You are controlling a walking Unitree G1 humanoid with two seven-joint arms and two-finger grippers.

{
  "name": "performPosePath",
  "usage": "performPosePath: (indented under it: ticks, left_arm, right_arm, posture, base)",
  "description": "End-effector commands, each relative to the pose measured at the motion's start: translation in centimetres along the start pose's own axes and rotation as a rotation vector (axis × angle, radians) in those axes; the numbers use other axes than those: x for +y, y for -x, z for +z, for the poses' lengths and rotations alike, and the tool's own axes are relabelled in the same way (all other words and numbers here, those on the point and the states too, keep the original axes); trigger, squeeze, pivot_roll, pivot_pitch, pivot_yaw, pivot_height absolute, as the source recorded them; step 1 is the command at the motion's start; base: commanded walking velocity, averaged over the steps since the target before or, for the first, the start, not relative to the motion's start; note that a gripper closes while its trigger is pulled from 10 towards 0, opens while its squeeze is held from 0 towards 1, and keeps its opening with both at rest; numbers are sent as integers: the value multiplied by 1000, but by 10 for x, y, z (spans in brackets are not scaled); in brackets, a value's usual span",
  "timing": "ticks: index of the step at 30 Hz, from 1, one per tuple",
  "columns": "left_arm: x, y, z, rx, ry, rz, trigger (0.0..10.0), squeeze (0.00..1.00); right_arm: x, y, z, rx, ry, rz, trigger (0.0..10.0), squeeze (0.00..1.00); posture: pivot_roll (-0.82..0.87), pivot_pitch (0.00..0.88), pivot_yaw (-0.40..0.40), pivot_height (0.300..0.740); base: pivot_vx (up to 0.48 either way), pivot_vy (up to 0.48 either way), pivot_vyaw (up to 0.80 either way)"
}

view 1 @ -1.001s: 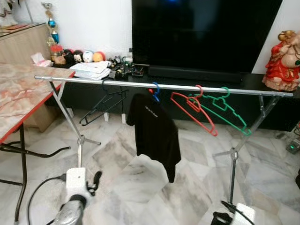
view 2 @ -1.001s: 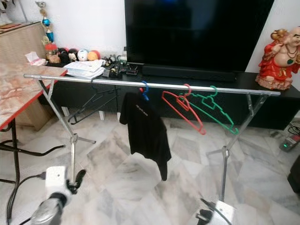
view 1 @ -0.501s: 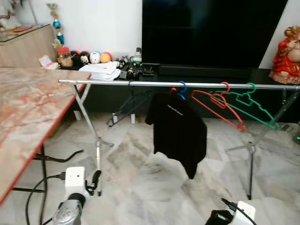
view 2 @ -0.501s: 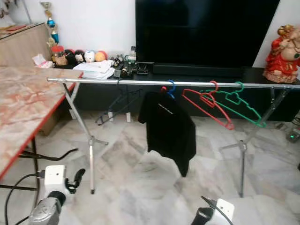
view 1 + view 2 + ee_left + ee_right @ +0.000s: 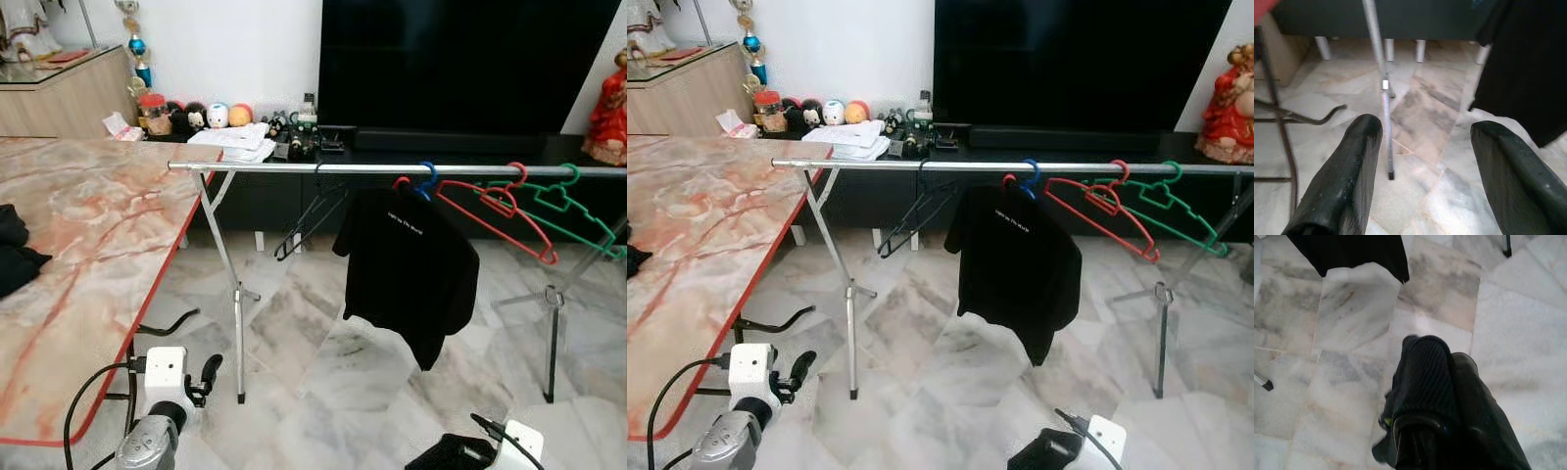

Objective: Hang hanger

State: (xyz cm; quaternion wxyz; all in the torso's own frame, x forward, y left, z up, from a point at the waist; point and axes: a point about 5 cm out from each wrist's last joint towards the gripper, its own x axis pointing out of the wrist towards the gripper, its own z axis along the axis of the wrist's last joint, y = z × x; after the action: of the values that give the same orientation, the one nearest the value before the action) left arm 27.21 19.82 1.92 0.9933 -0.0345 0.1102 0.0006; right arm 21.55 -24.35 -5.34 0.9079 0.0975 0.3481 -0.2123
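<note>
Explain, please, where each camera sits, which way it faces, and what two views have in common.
Left eye and right eye views: on the head, facing forward and down at the rail with the black shirt; both arms low.
Left wrist view: along the open left tool to the rack leg and floor.
Right wrist view: along the shut right tool to the marble floor.
Shared: the black shirt.

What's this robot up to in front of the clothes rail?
It stands facing a drying rail that carries a black T-shirt on a blue hanger, plus empty black, red and green hangers. Its left pincer hangs low with fingers apart and empty; the right pincer is closed, near the floor. Neither holds a hanger.
</note>
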Motion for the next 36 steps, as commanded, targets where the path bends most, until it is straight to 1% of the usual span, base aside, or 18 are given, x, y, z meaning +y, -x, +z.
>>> performPosePath:
  ticks: [1, 7, 10, 12, 13, 14, 16, 18, 19, 22, 23, 25, 28, 29, 31, 32, 36]
  left_arm:
    - [-1, 0, -1, 13, -5, -9, 10000, 0]
    - [-1, 0, -1, 12, -4, -14, 10000, 0]
    - [-1, 0, 0, 7, -4, -14, 10000, 0]
    - [-1, 0, 1, 3, -3, -15, 10000, 0]
    - [-1, 0, 1, 3, -3, -15, 10000, 0]
    - [0, 1, 1, 1, -3, -14, 10000, 0]
    - [1, 1, 1, 1, -4, -13, 10000, 0]
    - [2, 2, 1, 2, -5, -13, 10000, 0]
    - [2, 2, 1, 2, -5, -13, 10000, 0]
    - [2, 3, -1, 4, -7, -14, 10000, 0]
    - [2, 3, -1, 4, -9, -17, 10000, 0]
    - [2, 3, 0, -3, -9, -18, 10000, 0]
    - [2, 3, 2, -12, -8, -18, 10000, 0]
    - [1, 3, 2, -19, -7, -19, 10000, 0]
    - [1, 3, 3, -22, -5, -20, 10000, 0]
    - [0, 2, 3, -21, -5, -23, 10000, 0]
    - [-2, 1, 3, -21, -4, -32, 10000, 0]
  right_arm:
    - [-2, -1, 8, -31, 1, -7, 10000, 0]
    - [-1, -1, 9, -37, 7, -8, 10000, 0]
    - [0, -2, 14, -62, 9, -8, 10000, 0]
    - [-1, -3, 25, -115, 22, -14, 10000, 0]
    - [-1, -3, 25, -115, 22, -14, 10000, 0]
    - [2, -4, 46, -226, 8, -5, 10000, 0]
    - [6, -3, 67, -340, -5, 10, 10000, 0]
    - [8, -2, 75, -389, 1, 17, 10000, 0]
    - [8, -2, 75, -389, 1, 17, 10000, 0]
    - [10, 3, 85, -486, 12, 33, 10000, 0]
    - [13, 6, 86, -539, 35, 52, 10000, 0]
    - [19, 11, 85, -585, 56, 86, 10000, 0]
    - [24, 15, 82, -616, 68, 123, 10000, 0]
    - [28, 18, 80, -631, 91, 154, 10000, 0]
    - [32, 20, 79, -641, 122, 188, 10000, 0]
    - [33, 21, 80, -645, 135, 197, 10000, 0]
    - [35, 20, 84, -649, 136, 200, 10000, 0]
  posture:
    - [99, 0, 18, 740]
    - [102, 0, 15, 740]
    - [101, 0, 15, 740]
    - [108, 0, 12, 740]
    - [108, 0, 12, 740]
    - [109, 0, 12, 740]
    - [102, 0, 15, 740]
    - [97, 0, 17, 740]
    - [97, 0, 17, 740]
    - [89, 0, 21, 740]
    - [84, 0, 21, 740]
    - [80, 0, 22, 740]
    - [75, 0, 22, 740]
    - [71, 0, 23, 740]
    - [68, 0, 23, 740]
    - [66, 0, 23, 740]
    - [65, 0, 23, 740]
  base:
    - [0, 0, 0]
    - [0, 0, 0]
    - [0, 0, 0]
    - [0, 0, 0]
    - [0, 0, 0]
    - [240, 0, 0]
    - [242, 0, 0]
    - [246, 0, 0]
    - [247, 0, 0]
    - [254, 0, 0]
    - [251, 0, 0]
    - [257, 0, 0]
    - [257, 0, 0]
    - [266, 0, 0]
    - [279, 0, 0]
    - [289, 0, 0]
    - [292, 0, 0]
